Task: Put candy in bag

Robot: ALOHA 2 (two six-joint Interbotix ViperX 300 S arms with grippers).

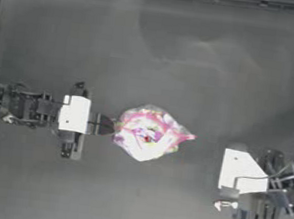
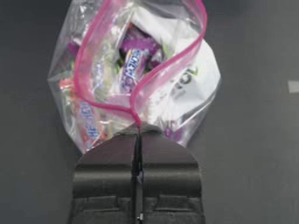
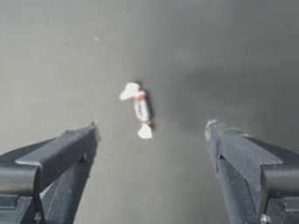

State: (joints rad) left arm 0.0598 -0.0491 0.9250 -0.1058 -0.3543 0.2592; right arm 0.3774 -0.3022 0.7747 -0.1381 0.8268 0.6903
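While left end effector pinches bag, candy loose

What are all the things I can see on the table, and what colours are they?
bag: one, clear plastic with a pink-red zip strip, in the middle of the table, mouth gaping open, its edge pinched by the left pincer.
sweets in the bag: several, purple, pink and other colours, inside the bag; the number cannot be counted.
candy: one, tiny, white wrapper with twisted ends, lying loose on the table apart from the bag, in front of the right pincer.
table: one, dark grey, under everything.
left pincer: one, dark, shut on the bag's edge, left of the bag.
right pincer: one, dark, open, above the candy at the table's right, not touching it.
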